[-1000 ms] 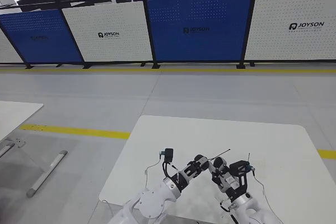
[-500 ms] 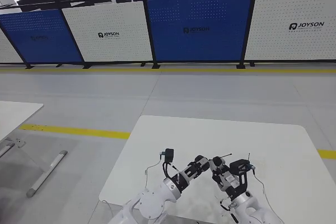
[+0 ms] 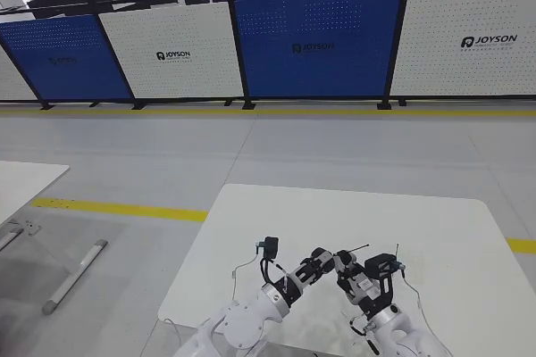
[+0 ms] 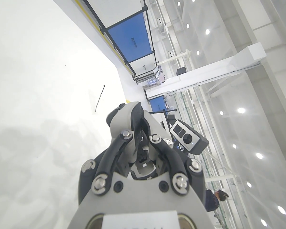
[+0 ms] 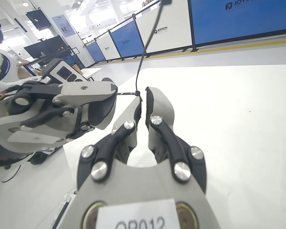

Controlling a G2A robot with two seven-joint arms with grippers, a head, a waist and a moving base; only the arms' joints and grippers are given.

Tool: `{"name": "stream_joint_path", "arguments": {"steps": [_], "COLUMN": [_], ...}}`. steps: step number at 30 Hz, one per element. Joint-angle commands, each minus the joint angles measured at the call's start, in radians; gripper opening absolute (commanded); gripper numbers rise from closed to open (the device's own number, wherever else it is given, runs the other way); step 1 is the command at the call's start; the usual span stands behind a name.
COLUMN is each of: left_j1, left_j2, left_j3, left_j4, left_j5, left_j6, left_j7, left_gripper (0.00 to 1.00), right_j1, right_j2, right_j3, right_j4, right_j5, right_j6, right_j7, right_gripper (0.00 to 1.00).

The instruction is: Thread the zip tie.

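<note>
Your left gripper [image 5: 114,93] stands over the table [image 3: 411,223], close to the near edge and about midway along it. Its jaws are together, clamped on one end of a zip tie [image 5: 143,55]. From that grip the strap runs straight across a short gap to your right gripper [image 5: 143,95]. The right gripper sits just beside the left one, and the two do not touch. At the right fingertips [image 5: 155,96] this strap ends in a small block head, and from there a second strap rises off the surface. It leans toward the far edge and ends in its small block head in the air. The right jaws are drawn almost together, with an open gap between their tips and the straps meeting at the left finger's tip.
</note>
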Motion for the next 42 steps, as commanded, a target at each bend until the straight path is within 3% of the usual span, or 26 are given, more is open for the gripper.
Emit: {"name": "stream_joint_path", "arguments": {"steps": [1,6,10,14,21,29,35,42], "left_j1": [0.0,0.0,0.001,0.0,0.001,0.002,0.007,0.008], "left_j2": [0.0,0.0,0.0,-0.001,-0.002,-0.002,-0.003,-0.002], "left_j3": [0.0,0.0,-0.001,0.001,0.002,0.002,0.001,-0.002], "left_j4": [0.001,0.001,0.002,0.003,0.004,0.003,-0.007,-0.01], "left_j5": [0.001,0.004,0.005,0.005,0.004,0.003,0.005,0.01], "left_j6": [0.0,0.0,0.002,0.004,0.003,-0.005,-0.043,-0.054], "left_j7": [-0.002,-0.006,-0.005,-0.005,-0.003,-0.005,-0.003,-0.006], "left_gripper": [0.0,0.0,0.0,0.0,0.0,0.0,0.0,0.0], "right_j1": [-0.001,-0.001,0.0,0.0,0.001,0.002,0.012,0.02], "right_j2": [0.0,0.0,0.0,0.001,0.0,0.0,-0.001,-0.002], "right_j3": [0.0,0.0,-0.002,-0.002,-0.001,-0.002,-0.014,-0.023], "right_j4": [0.0,0.0,0.001,0.002,0.006,0.009,0.022,0.03], "right_j5": [0.0,0.002,0.002,0.003,0.008,0.007,-0.008,-0.02], "right_j6": [0.0,0.001,-0.002,-0.001,0.007,0.01,0.014,0.011], "right_j7": [0.0,-0.001,0.0,0.001,-0.002,-0.007,0.014,0.029], "right_gripper": [0.13,0.13,0.24,0.19,0.0,0.0,0.0,0.0]}}
